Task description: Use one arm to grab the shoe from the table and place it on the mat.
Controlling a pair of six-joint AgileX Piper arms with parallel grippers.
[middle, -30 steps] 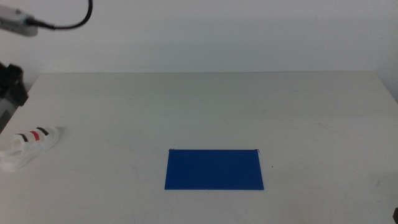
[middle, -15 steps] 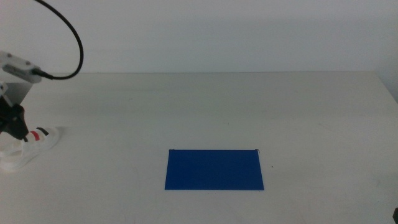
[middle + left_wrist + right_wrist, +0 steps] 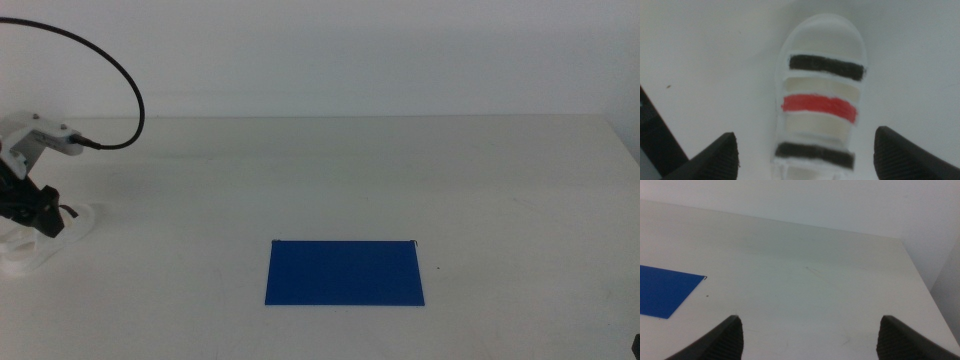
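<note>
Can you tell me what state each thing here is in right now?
Shoe: upright on the table, not gripped, off the mat.
Mat: flat, nothing on it.
Left tool: open, straddling the shoe.
Right tool: open, holding nothing, waiting apart.
Table: bears the shoe and mat.

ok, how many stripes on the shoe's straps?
3, per the left wrist view: on the shoe, one black nearest the toe, one red in the middle, one black between the open left gripper.
</note>
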